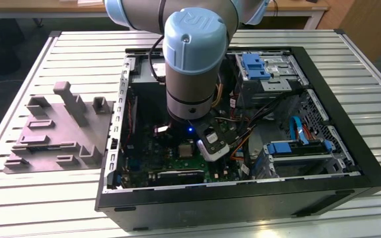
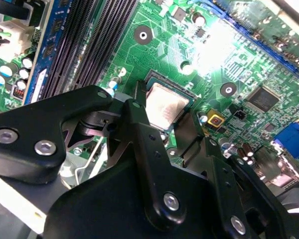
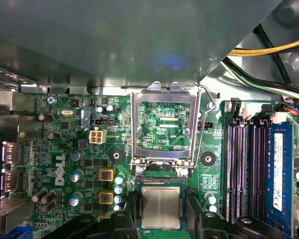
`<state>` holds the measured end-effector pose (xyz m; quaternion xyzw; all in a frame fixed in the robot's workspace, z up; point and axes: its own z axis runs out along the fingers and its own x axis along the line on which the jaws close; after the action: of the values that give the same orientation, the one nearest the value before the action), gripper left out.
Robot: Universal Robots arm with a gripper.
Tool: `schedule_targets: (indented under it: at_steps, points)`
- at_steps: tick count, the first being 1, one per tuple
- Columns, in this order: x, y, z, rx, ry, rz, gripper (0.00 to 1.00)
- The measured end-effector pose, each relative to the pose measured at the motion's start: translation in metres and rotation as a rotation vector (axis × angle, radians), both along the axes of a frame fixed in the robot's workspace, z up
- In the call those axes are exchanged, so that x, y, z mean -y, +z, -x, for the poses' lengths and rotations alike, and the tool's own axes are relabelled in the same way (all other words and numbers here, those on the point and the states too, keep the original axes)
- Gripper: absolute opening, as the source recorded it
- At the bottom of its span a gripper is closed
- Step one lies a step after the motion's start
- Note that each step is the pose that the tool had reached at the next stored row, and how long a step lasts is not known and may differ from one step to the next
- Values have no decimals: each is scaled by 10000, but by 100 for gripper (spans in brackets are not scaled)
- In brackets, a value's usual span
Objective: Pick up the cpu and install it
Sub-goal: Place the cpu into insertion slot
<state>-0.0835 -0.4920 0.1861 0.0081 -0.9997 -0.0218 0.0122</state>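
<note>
We are flanking the cpu [image 3: 161,206], likely light and fragile, edgewise with the gripper [image 3: 162,212]; we cannot tell if clamped.

Grey fixture [image 1: 51,139] beside open computer case [image 1: 230,201]

Exterior view: soft, even room light on the table [image 1: 58,198]. The computer case [image 1: 243,203] interior is dimmed by shadow under the arm [image 1: 190,59]; a small blue light [image 1: 190,130] is seen at its wrist.
Second wrist view: the green board [image 2: 159,50] is blown out by hard glare, probably from an arm-mounted lamp.
First wrist view: the board is evenly lit, with a faint blue reflection on the grey panel [image 3: 139,45] and a dull sheen on the cpu [image 3: 161,207].
</note>
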Motion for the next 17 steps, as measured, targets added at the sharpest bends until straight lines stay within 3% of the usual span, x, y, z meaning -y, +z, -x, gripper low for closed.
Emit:
schedule_targets:
  at_steps: [17]
  points:
    - [0, -2, 1, 0, -146, -3, 48]
